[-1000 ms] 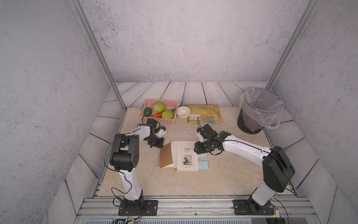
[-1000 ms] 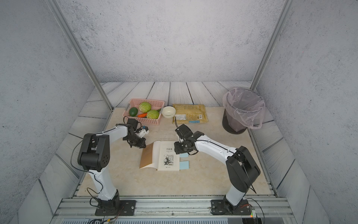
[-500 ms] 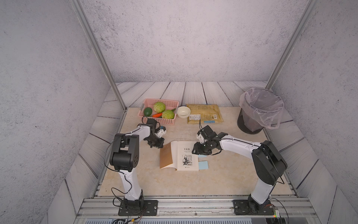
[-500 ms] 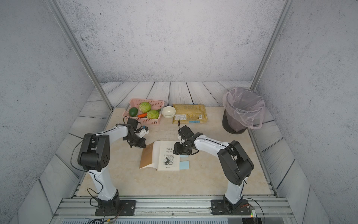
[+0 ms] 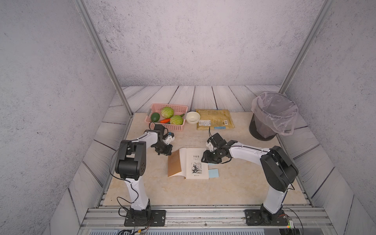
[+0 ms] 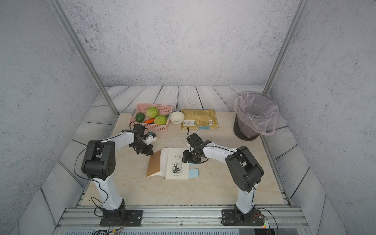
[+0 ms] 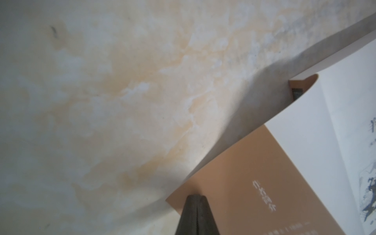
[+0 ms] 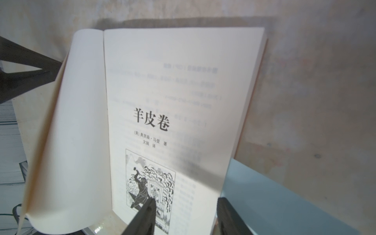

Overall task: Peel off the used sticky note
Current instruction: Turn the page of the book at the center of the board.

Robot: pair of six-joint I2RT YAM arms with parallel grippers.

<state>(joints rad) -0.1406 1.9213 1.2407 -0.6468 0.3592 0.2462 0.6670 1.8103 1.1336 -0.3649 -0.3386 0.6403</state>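
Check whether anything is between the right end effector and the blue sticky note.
Nothing visible does. The open right end effector hovers over the outer page edge of the book, and the blue sticky note juts out there beside one finger; its inner strip seems tucked under the page.

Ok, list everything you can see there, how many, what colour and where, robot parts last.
table: one, beige marbled, under everything
book: one, white pages and brown cover, open mid-table
sticky note: one clearly seen, light blue, poking past the open page's outer edge
basket: one, pink, back left
cabbages: two, pale green, in the basket
avocado: one, dark green, in the basket
carrot: one, orange, in the basket
bowl: one, white, beside the basket
packet: one, mustard yellow, flat at the back
bin: one, dark with clear liner, back right
left gripper: one, black, shut on the book's raised cover
right gripper: one, black, open over the page edge by the note
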